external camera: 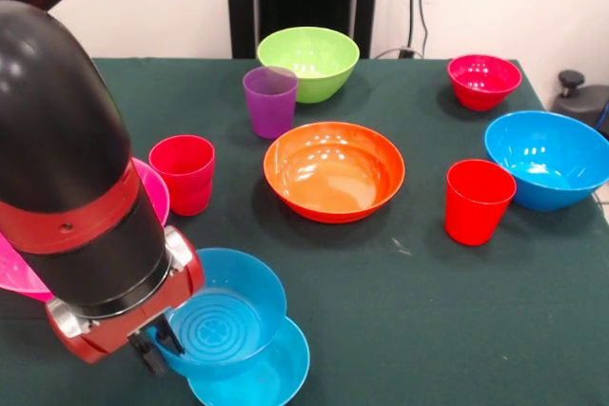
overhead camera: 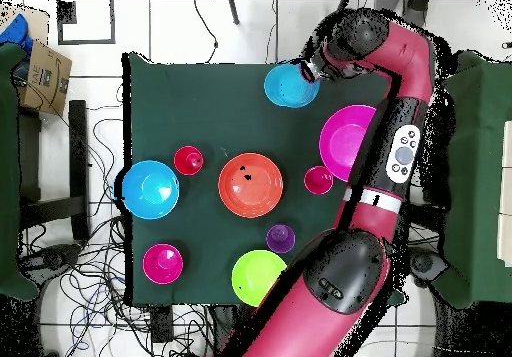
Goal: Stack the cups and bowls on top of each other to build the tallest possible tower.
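Observation:
My gripper (external camera: 152, 344) is at the table's near left corner, shut on the rim of a small blue bowl (external camera: 224, 316). It holds the bowl tilted, resting in or just over a second small blue bowl (external camera: 262, 377). From overhead the pair (overhead camera: 290, 83) sits by the gripper (overhead camera: 318, 70). The orange bowl (external camera: 333, 170) stands alone mid-table. The purple cup (external camera: 270, 100) stands before the lime green bowl (external camera: 307, 62). One red cup (external camera: 183, 173) is left of the orange bowl and another (external camera: 479, 201) is to its right. No tower stands beyond the two blue bowls.
The large pink bowl (external camera: 152, 187) lies partly hidden behind my arm at the left. The large blue bowl (external camera: 549, 159) sits at the right edge and the small red-magenta bowl (external camera: 483, 80) at the back right. Cables lie on the floor round the table (overhead camera: 200, 103).

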### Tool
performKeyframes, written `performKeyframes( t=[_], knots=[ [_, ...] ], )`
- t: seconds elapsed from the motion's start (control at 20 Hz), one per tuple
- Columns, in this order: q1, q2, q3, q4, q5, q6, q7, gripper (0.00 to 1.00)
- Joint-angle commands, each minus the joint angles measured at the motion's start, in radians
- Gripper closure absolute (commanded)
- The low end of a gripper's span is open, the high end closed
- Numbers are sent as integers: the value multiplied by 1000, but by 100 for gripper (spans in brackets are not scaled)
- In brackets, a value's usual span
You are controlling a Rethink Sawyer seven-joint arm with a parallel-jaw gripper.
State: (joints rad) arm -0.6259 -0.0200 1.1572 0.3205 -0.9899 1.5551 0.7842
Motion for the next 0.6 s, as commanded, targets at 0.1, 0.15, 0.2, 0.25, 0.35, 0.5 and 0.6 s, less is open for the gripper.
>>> performKeyframes(
  t=[0.1,0.15,0.2,0.25,0.35,0.5,0.6],
  knots=[
    [-15,7,75,-34,-91,82,-348,100],
    [-16,12,82,-35,-91,77,-349,100],
    [-17,17,92,-37,-93,77,-353,100],
    [-18,21,101,-40,-97,78,-356,100],
    [-20,28,118,-43,-101,75,-363,100],
    [-22,38,143,-46,-105,68,-373,100],
    [-23,44,153,-46,-107,61,-377,100]
  ],
)
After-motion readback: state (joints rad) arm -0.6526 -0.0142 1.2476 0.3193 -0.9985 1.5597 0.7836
